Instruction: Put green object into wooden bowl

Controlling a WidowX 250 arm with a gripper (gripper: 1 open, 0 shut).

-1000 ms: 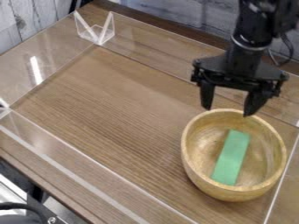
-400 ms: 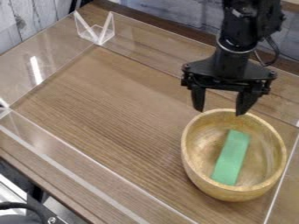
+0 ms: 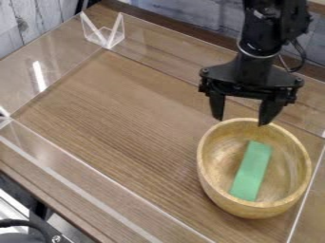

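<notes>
- Your gripper (image 3: 249,102) hangs with jaws spread wide, just above the far rim of the wooden bowl (image 3: 219,180).
- The green object (image 3: 253,170) lies flat inside the bowl, open from above.
- Left of the bowl, the wooden tabletop (image 3: 121,114) is bare.
- Clear acrylic walls (image 3: 51,176) fence the table's edges.

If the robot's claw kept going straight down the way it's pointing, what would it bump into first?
Probably the far rim of the wooden bowl, or the table just behind it. The open gripper hangs near that edge; depth is hard to judge from one view.
</notes>
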